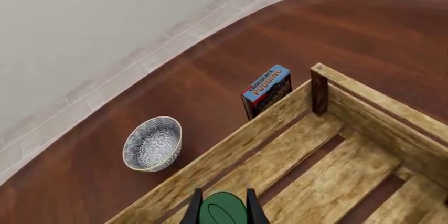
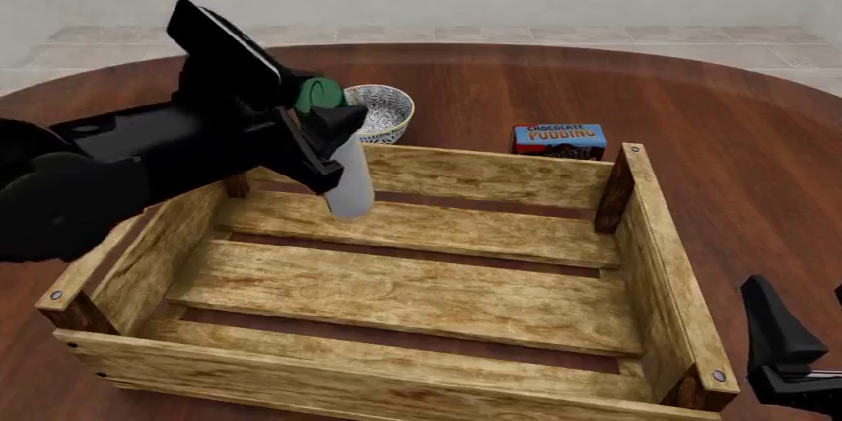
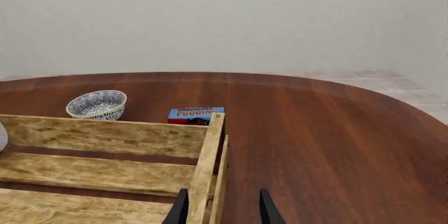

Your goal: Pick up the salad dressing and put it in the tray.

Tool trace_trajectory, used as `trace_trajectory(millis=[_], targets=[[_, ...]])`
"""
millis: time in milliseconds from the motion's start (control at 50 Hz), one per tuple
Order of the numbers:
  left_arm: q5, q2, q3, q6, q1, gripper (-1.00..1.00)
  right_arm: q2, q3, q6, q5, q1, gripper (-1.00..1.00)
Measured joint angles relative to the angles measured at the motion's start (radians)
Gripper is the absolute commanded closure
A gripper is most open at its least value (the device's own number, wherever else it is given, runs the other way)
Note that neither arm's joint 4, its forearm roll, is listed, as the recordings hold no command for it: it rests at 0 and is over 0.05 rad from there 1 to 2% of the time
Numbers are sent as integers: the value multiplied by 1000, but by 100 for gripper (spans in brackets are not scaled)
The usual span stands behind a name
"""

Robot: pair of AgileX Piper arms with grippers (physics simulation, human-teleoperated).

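Note:
The salad dressing, a slim white bottle with a dark green cap, hangs upright in my left gripper, which is shut on its neck above the far left part of the tray. In the left wrist view the green cap sits between the fingers over the tray's slats. The bottle's base is above the slats, not resting. My right gripper is open and empty, low beside the tray's near right corner. In the right wrist view its gripper is outside the tray's right wall.
A small patterned white bowl stands behind the tray's far left wall; it also shows in the wrist views. A blue chocolate pudding box stands behind the far wall.

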Motion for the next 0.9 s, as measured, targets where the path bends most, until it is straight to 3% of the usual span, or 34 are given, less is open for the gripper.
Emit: trace_trajectory(millis=[900], targets=[[7,97,10,-67,4,100,-8,0,10,5,-10,-100]])
